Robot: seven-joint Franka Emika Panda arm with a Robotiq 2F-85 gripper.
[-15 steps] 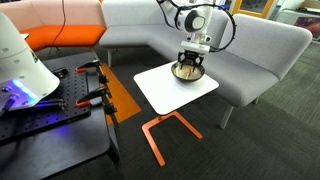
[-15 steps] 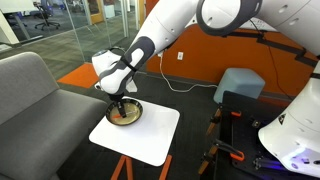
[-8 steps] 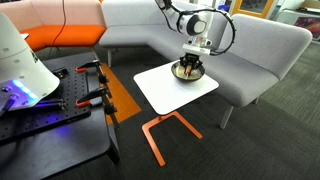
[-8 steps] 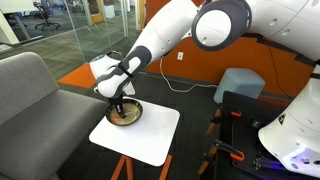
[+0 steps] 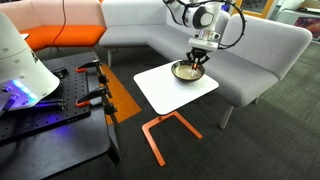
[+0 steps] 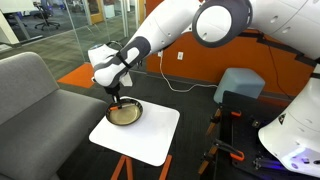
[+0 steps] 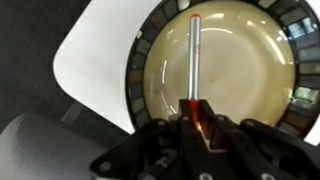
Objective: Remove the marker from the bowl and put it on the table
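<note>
In the wrist view my gripper (image 7: 196, 112) is shut on the red-orange end of the marker (image 7: 194, 55). The rest of the marker shows as a thin pale stick reaching out over the yellowish inside of the bowl (image 7: 245, 70). The dark-rimmed bowl (image 5: 185, 72) (image 6: 125, 113) stands on the far part of the white table (image 5: 165, 92) (image 6: 140, 135) (image 7: 95, 60). In both exterior views the gripper (image 5: 198, 60) (image 6: 116, 96) hangs just above the bowl, pointing down. The marker is small but can be made out there.
A grey sofa (image 5: 250, 50) (image 6: 30, 90) wraps round behind the table, with an orange sofa section (image 5: 60, 38) beside it. A black workbench (image 5: 55, 110) stands near the table. The table's orange frame (image 5: 165, 130) rests on the carpet. A blue-grey stool (image 6: 240, 85) stands further off.
The jaws have closed on the marker's end inside the bowl. The gripper is still low over the bowl with the marker in it.
</note>
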